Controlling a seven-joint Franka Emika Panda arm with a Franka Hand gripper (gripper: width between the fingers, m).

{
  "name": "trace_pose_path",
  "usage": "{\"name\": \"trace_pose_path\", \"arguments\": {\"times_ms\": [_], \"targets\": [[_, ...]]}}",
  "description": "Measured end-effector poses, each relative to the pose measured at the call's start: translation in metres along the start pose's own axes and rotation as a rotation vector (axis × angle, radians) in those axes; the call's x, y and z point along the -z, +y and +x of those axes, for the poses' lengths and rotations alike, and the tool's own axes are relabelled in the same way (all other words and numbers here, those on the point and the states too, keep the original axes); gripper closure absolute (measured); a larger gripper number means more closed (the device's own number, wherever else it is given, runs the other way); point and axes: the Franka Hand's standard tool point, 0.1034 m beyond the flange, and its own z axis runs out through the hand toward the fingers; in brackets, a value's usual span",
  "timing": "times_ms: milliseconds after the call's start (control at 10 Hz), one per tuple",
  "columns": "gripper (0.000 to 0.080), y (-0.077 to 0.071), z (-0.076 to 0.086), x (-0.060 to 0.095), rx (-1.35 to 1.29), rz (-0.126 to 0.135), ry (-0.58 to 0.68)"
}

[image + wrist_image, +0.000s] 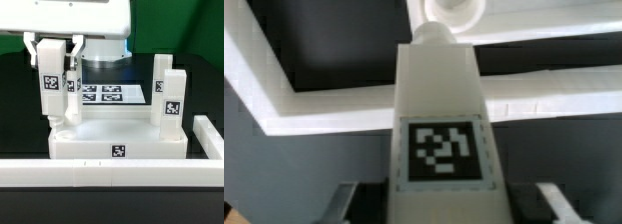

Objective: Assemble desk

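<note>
Gripping a white square plastic leg (50,82) with tag, two-finger gripper (55,68) clamps it upright over white rimmed tabletop (118,140) corner.

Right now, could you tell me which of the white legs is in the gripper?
The leg at the exterior view's left, upright over the tabletop corner, between the gripper's fingers; the two right-hand legs stand free.

Three legs (171,105) upright on tabletop (120,140); marker board (105,93) seemingly behind.
</note>
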Motion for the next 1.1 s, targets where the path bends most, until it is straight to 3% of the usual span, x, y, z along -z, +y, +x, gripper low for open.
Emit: {"name": "trace_pose_path", "arguments": {"times_ms": [300,1100], "targets": [[0.0509,-0.011,0.001,-0.001,-0.021,0.009,-0.001],[0.0509,-0.01,-0.015,-0.01,-0.013,-0.016,0.01]]}}
